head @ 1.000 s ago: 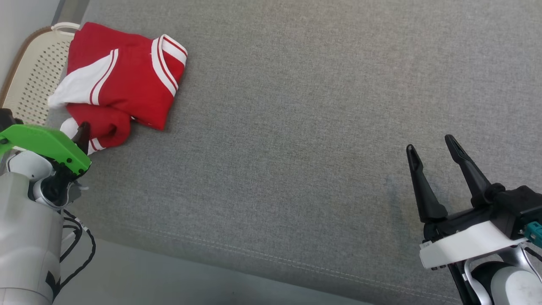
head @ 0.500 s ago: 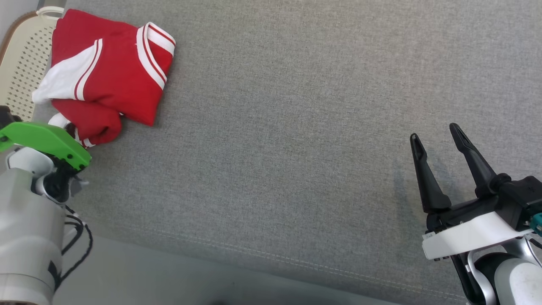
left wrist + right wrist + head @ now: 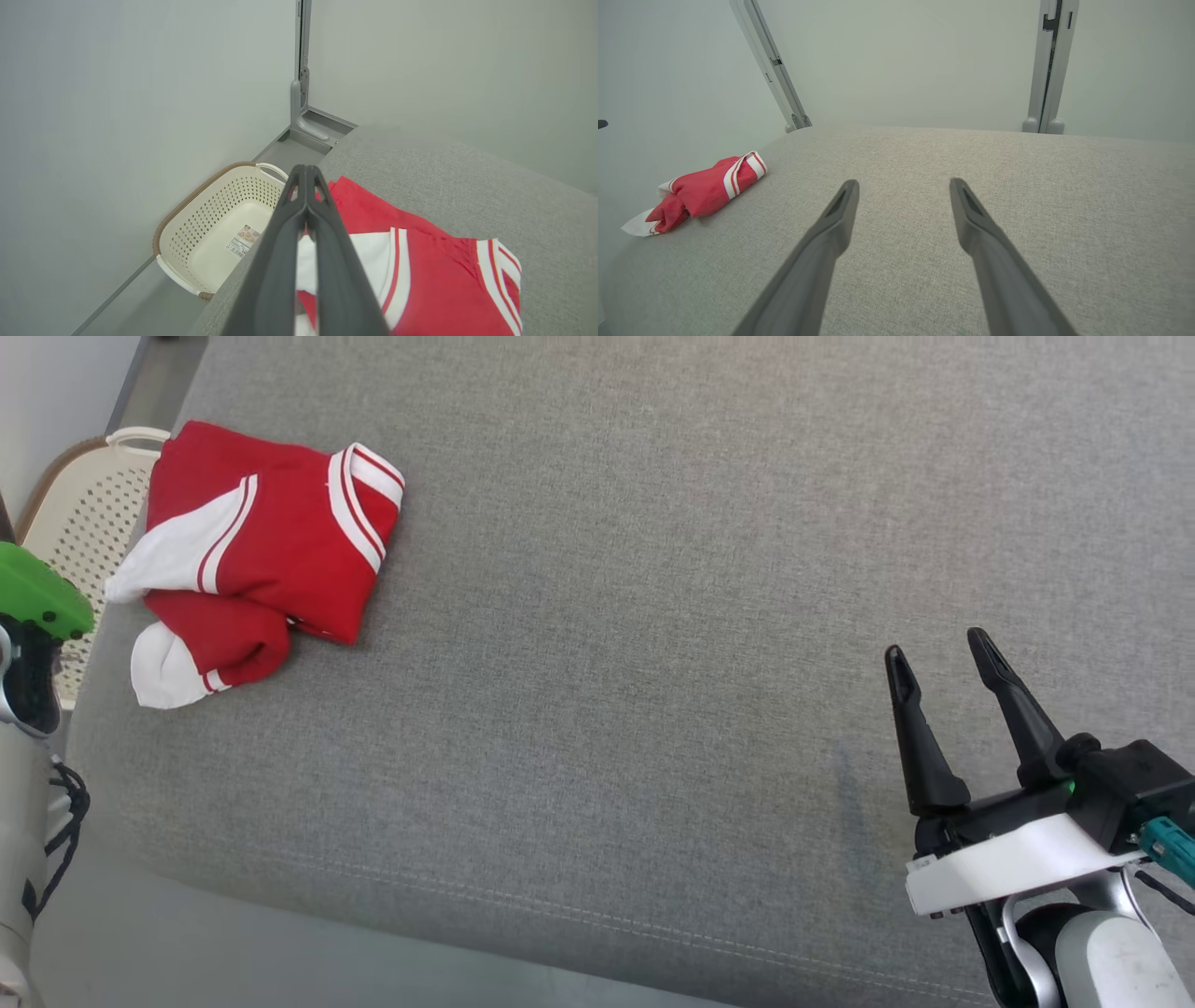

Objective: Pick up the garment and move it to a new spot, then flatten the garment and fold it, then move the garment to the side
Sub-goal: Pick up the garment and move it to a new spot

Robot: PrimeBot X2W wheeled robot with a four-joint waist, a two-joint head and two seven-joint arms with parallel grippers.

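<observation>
Head view: the garment, red with white striped bands, lies folded in a compact bundle on the grey fabric surface, at that surface's far left corner. One white cuff pokes out of the garment's near edge. Just beside the garment, past the surface's left edge, stands a cream perforated basket. A green cover on the left arm shows near the garment's left side, apart from the cloth.

Left wrist view: the left end effector has its two dark fingers pressed together with nothing gripped between them. Its tips appear over the line where the garment meets the basket's rim.

Head and right wrist views: the right end effector sits well apart from the garment, far to its right, over bare grey fabric. Its fingers are spread wide and hold nothing. Beyond the garment, a pale wall carries grey metal posts.
</observation>
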